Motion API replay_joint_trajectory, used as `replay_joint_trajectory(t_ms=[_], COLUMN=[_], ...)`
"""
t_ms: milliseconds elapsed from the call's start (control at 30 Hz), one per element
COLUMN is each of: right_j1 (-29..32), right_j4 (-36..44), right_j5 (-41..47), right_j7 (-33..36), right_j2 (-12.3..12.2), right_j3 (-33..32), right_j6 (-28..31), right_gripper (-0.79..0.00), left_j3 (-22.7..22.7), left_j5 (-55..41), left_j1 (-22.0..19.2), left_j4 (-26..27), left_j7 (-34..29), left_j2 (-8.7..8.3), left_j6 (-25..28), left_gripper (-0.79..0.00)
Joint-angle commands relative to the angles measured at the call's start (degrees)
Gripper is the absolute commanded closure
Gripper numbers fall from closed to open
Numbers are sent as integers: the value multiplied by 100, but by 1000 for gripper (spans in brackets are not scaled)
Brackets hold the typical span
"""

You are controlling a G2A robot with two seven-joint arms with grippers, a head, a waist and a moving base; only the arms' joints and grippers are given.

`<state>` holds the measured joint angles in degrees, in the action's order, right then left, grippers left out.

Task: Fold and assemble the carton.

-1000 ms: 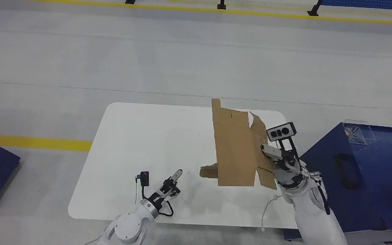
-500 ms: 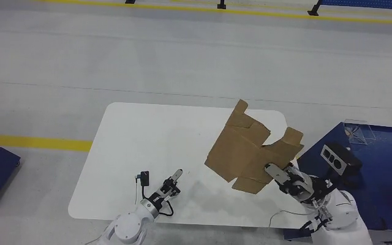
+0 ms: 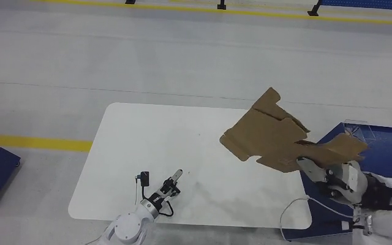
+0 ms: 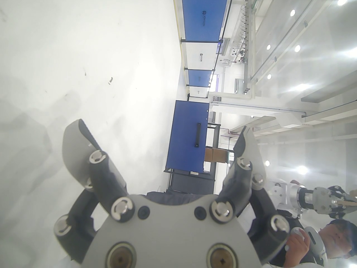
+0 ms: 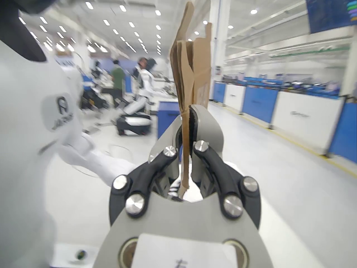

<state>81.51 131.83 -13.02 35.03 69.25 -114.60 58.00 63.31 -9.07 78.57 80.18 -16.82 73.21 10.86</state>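
Note:
A flat brown carton [image 3: 275, 136] hangs in the air over the right end of the white table [image 3: 153, 153], tilted, with one flap past the table's right edge. My right gripper [image 3: 308, 164] is shut on the carton's near edge. In the right wrist view the carton [image 5: 189, 68] stands edge-on between the fingers of the right gripper [image 5: 186, 118]. My left gripper [image 3: 176, 176] lies low near the table's front edge, left of centre. In the left wrist view the left gripper [image 4: 164, 140] is open with nothing between its fingers.
A blue cabinet [image 3: 343, 153] stands just beyond the table's right edge, under the carton's flap. A small black piece [image 3: 143, 178] sits by my left arm. A yellow floor line [image 3: 43, 143] runs left of the table.
The carton has swung from upright over the table to a flatter tilt and moved right, partly past the table's edge, with my right gripper carrying it. The left arm has not moved.

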Motion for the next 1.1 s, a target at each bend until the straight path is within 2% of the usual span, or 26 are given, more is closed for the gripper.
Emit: replay_joint_trajectory(t_ms=[0, 167, 333, 367, 467, 567, 700, 833, 933, 967, 1067], right_j1=[-75, -616, -703, -695, -300, 405, 1140, 1575, 1743, 1742, 1601], right_j4=[281, 281, 281, 281, 281, 281, 281, 281, 281, 281, 281], right_j5=[-1493, -4942, -8709, -9458, -11709, -13111, -14030, -14313, -13783, -13448, -11742], right_j7=[-600, -2570, -5267, -5820, -7414, -8180, -8238, -8060, -8079, -8143, -8345], right_j2=[37, -159, -460, -512, -670, -735, -737, -722, -716, -720, -734], right_j3=[-211, 309, 872, 999, 1471, 1671, 1767, 1831, 1864, 1826, 1537], right_j6=[0, 0, -18, -205, -1545, -3248, -4981, -5863, -5789, -5581, -4435], right_gripper=[0, 0, 0, 0, 0, 0, 0, 0, 0, 0, 0], left_j3=[0, 0, 0, 0, 0, 0, 0, 0, 0, 0, 0], left_j5=[0, 0, 0, 0, 0, 0, 0, 0, 0, 0, 0], left_j1=[0, 0, 0, 0, 0, 0, 0, 0, 0, 0, 0], left_j4=[0, 0, 0, 0, 0, 0, 0, 0, 0, 0, 0], left_j7=[0, 0, 0, 0, 0, 0, 0, 0, 0, 0, 0], left_j2=[0, 0, 0, 0, 0, 0, 0, 0, 0, 0, 0], left_j6=[0, 0, 0, 0, 0, 0, 0, 0, 0, 0, 0], left_gripper=[-785, -785, -785, -785, -785, -785, -785, -785, -785, -785, -785])
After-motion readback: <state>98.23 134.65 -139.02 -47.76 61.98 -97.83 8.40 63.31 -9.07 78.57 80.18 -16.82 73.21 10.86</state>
